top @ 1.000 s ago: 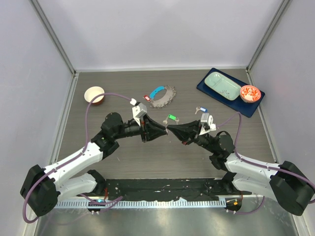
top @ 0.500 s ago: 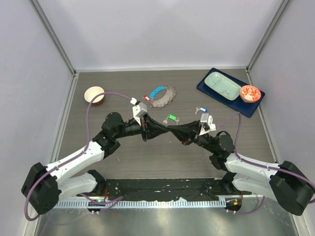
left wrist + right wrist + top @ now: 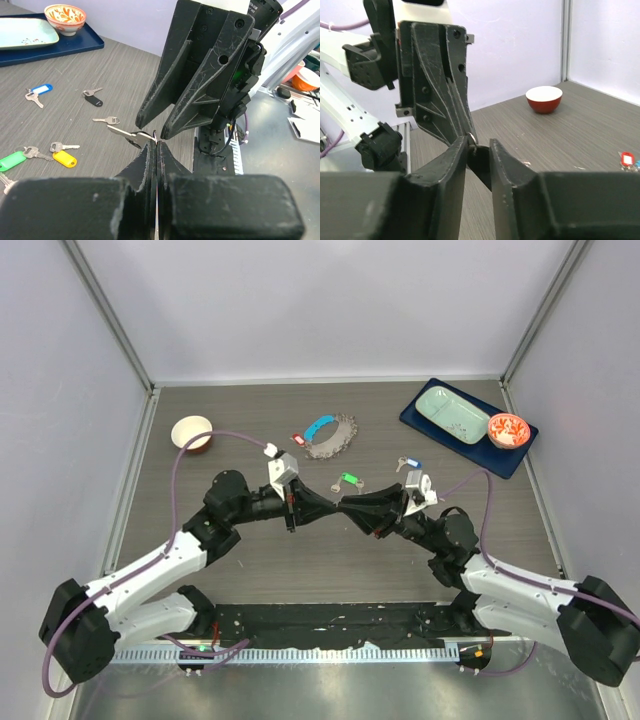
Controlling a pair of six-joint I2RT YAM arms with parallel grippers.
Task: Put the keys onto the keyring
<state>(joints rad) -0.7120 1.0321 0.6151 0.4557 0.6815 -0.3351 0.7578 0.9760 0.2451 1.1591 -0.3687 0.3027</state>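
A plain silver key (image 3: 124, 133) juts sideways from the tips of my left gripper (image 3: 157, 145), which is shut on its head above the table. My right gripper (image 3: 477, 145) faces it tip to tip, jaws apart around the left fingertips and the key's small ring (image 3: 471, 138). From above, both grippers (image 3: 338, 507) meet mid-table. The keyring (image 3: 332, 435), a grey chain loop with a blue strap and red tag, lies further back. Loose keys lie on the table: green tag (image 3: 348, 480), blue tag (image 3: 410, 464), black head (image 3: 93, 100), yellow head (image 3: 65, 159).
A white-and-red bowl (image 3: 192, 431) stands at the back left. At the back right, a dark blue tray (image 3: 420, 421) carries a pale green dish (image 3: 452, 414) and a small orange bowl (image 3: 508, 429). Grey walls close in the table.
The left gripper has shut on the silver key while the right gripper's jaws, shut on it before, have come apart. Both arms stay tip to tip.
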